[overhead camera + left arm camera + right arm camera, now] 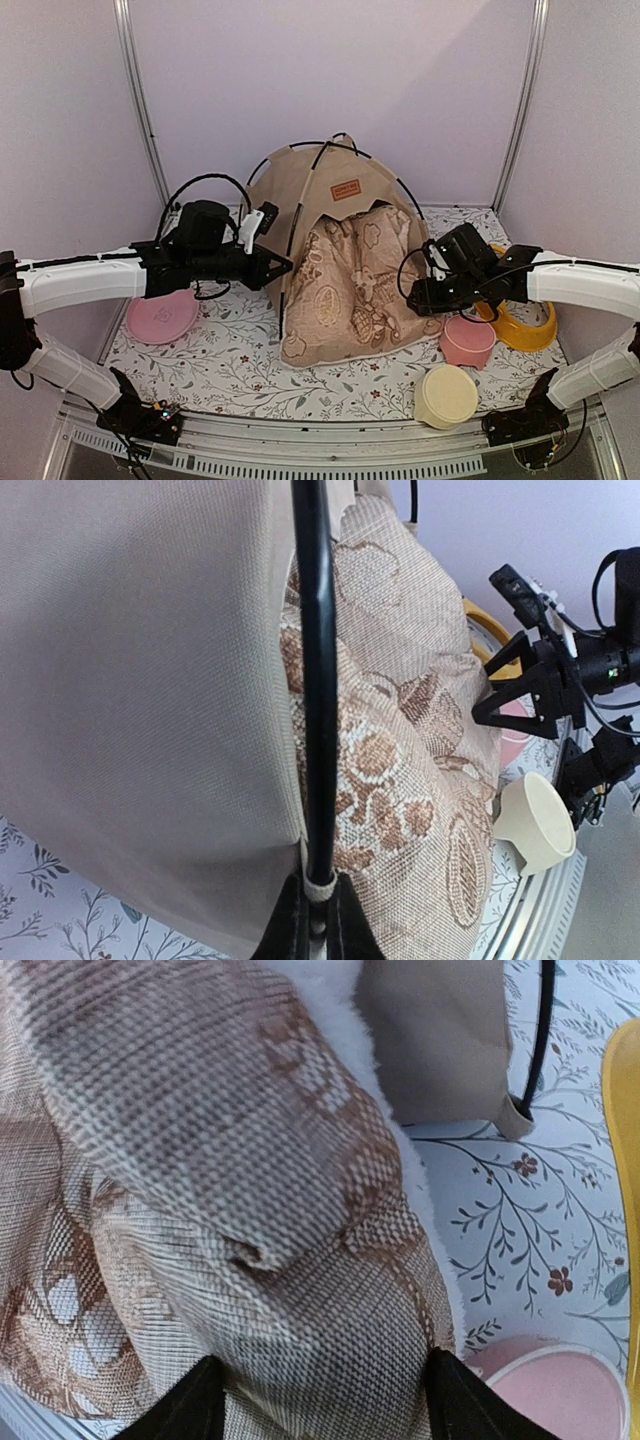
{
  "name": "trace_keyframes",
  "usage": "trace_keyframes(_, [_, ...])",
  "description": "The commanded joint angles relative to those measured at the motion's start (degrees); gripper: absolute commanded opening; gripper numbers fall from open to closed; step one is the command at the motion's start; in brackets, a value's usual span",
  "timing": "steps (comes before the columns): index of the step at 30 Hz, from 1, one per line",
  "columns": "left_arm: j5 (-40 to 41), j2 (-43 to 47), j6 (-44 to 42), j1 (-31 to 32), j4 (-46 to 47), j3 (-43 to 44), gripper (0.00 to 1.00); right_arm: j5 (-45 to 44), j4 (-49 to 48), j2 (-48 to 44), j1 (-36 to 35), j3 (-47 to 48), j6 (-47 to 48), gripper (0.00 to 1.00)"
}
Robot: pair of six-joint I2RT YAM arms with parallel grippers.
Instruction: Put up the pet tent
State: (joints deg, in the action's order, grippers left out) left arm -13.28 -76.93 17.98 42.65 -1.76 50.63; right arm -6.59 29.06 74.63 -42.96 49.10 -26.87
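The pet tent point(300, 185) stands at the back middle, tan with thin black poles and a brown label patch point(347, 188). Its doorway and pom-pom are hidden. A bear-print cushion point(350, 290) leans against its front. My left gripper point(281, 268) is at the tent's front left corner. In the left wrist view it point(318, 920) is shut partway up a black pole point(315, 680), by a fabric loop. My right gripper point(415, 297) is at the cushion's right edge. In the right wrist view it point(325, 1410) is open, with its jaws on either side of the cushion point(250, 1160).
A pink plate point(160, 318) lies at the left on the floral mat point(230, 370). A pink bowl point(467, 340), a cream bowl point(446, 395) and a yellow bowl point(520, 325) stand at the right near my right arm. Walls close off the back and sides.
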Motion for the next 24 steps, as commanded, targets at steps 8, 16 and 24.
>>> trace_keyframes(8, [-7.6,-0.4,-2.9,0.0,1.9,0.8,0.00,3.2,-9.1,2.7,0.1,7.9,-1.4,0.01])
trace_keyframes(16, [-13.5,-1.6,-4.6,1.4,2.1,2.0,0.00,2.3,-20.5,0.8,0.1,13.8,-2.0,0.00])
trace_keyframes(24, [-18.9,-1.1,-6.3,2.1,3.4,2.2,0.00,1.6,-24.8,7.2,0.2,17.7,-0.4,0.00])
